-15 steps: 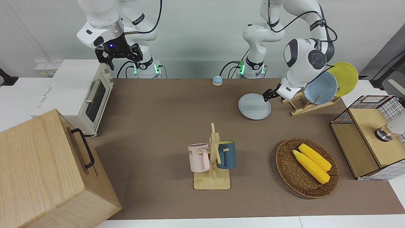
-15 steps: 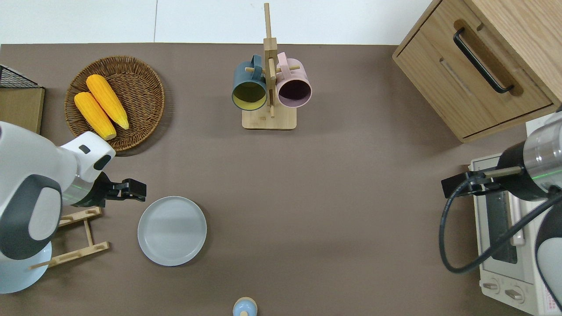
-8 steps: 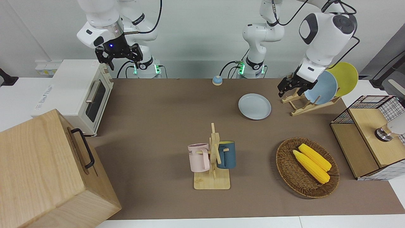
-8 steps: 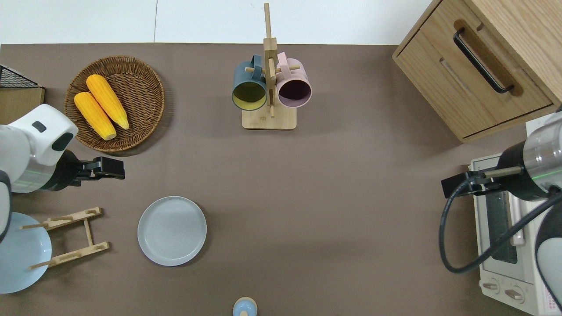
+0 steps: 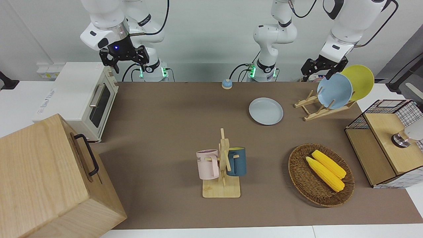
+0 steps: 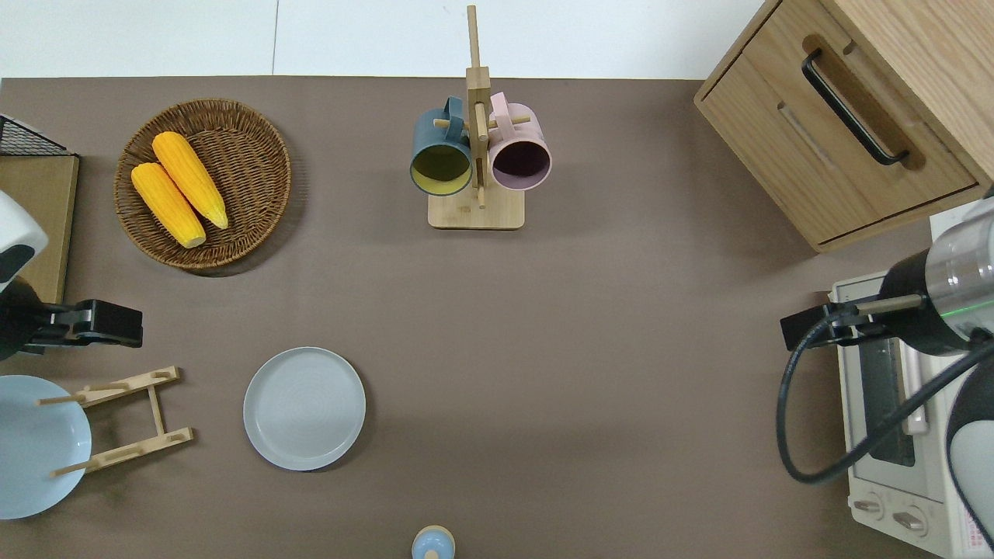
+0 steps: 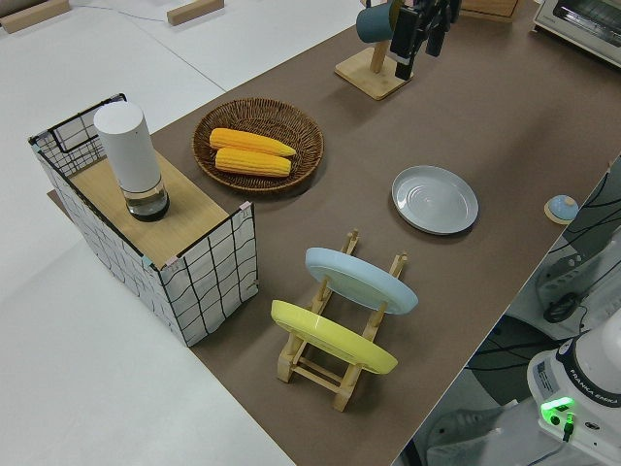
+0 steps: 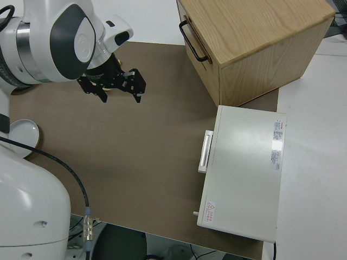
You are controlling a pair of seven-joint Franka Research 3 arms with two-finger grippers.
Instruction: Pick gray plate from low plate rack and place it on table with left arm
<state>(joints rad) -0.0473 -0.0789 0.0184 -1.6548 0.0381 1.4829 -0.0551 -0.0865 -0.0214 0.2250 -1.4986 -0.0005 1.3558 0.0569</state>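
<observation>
The gray plate (image 5: 266, 111) lies flat on the brown table (image 5: 172, 115), beside the low plate rack (image 5: 318, 110) and toward the middle of the table from it. It also shows in the overhead view (image 6: 304, 407) and the left side view (image 7: 435, 199). The rack (image 6: 128, 419) holds a sky-blue plate (image 5: 334, 91) and a yellow plate (image 5: 360, 81). My left gripper (image 5: 317, 72) is open and empty, raised high; in the overhead view it (image 6: 128, 324) is over bare table between the rack and the basket. My right arm is parked, its gripper (image 8: 113, 91) open.
A wicker basket (image 5: 299, 175) with two corn cobs, a mug stand (image 5: 222, 165) with a pink and a dark blue mug, a wire crate (image 5: 390, 142), a wooden cabinet (image 5: 49, 178), a toaster oven (image 5: 79, 96) and a small blue bell (image 5: 226, 84).
My left gripper has let go of the gray plate, risen and drawn back toward the left arm's end of the table. The plate stays flat where it was set.
</observation>
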